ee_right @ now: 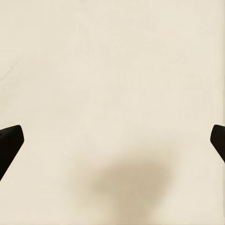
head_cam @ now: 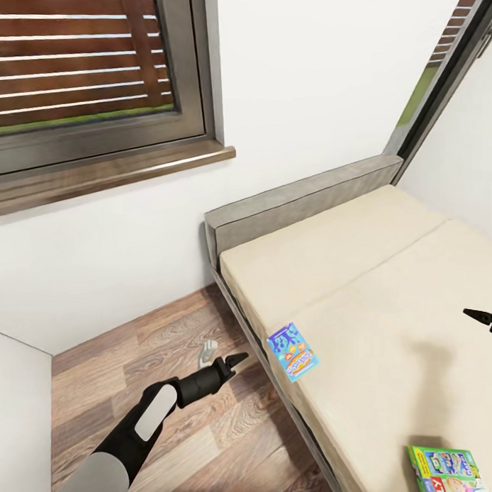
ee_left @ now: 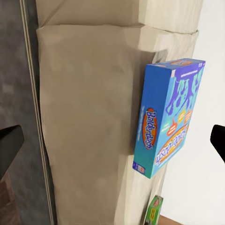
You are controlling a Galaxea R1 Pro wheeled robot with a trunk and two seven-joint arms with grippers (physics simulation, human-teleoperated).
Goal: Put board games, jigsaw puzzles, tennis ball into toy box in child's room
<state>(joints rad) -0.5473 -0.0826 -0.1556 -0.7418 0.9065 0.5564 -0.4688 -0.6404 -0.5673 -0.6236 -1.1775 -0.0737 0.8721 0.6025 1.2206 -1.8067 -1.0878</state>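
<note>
Our left claw (head_cam: 236, 359), spread wide, points at the blue board game (head_cam: 293, 350) at three o'clock; right claw (head_cam: 482, 317), also wide, hovers over the bed (head_cam: 387, 279).

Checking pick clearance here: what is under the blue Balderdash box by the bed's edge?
The blue Balderdash box lies flat on the beige mattress, near the edge beside the left gripper. Whatever is directly beneath the box is covered from view.

Left arm (head_cam: 137, 430): grey upper shell, white oval panel, black forearm tapering to black pointed end effector (head_cam: 236, 360); right end effector (head_cam: 482, 317) black too.
</note>
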